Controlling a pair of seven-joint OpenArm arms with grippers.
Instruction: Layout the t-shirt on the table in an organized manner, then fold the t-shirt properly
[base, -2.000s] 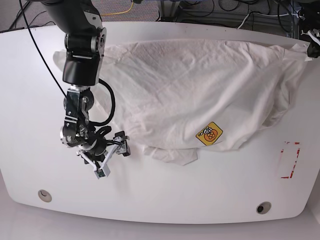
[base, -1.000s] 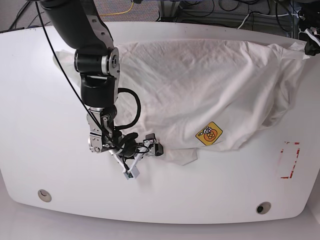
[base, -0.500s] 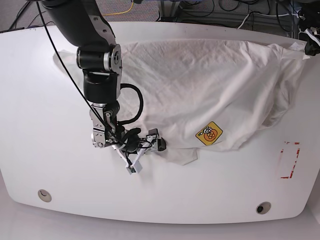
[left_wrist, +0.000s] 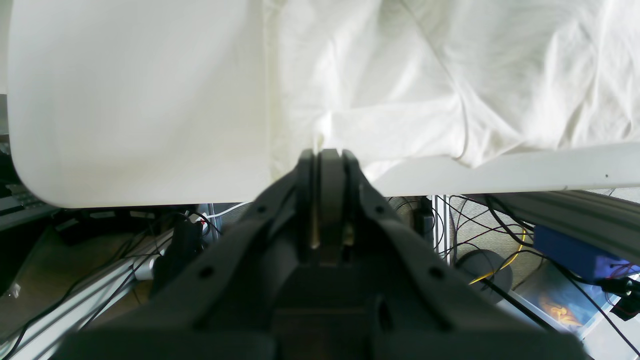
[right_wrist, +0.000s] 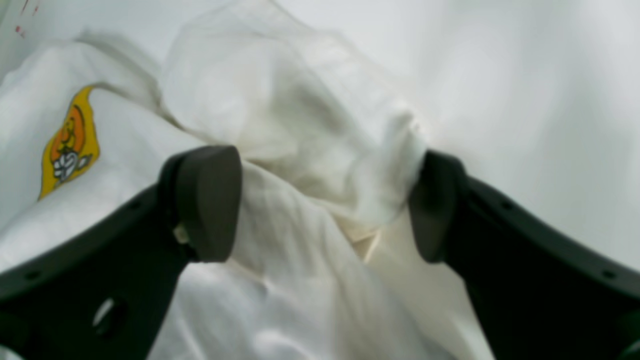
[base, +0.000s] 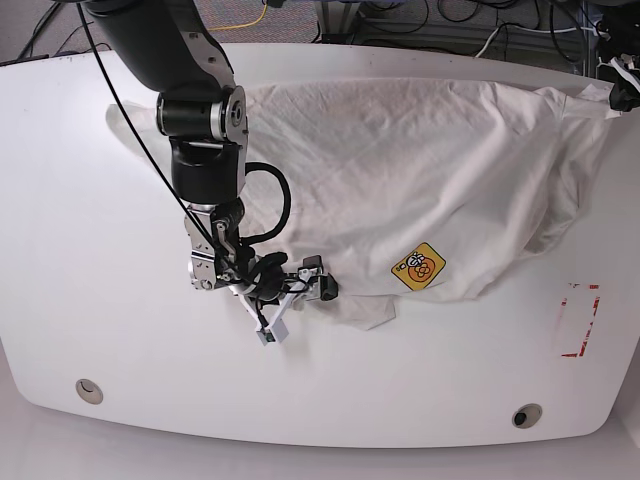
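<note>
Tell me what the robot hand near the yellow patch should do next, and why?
Probably close. The right gripper is open, with a bunched fold of the t-shirt sitting between its fingers. Pinching there would likely let it pull that crumpled bottom edge outward across the table, while the left gripper is shut on the t-shirt at the far edge.
</note>
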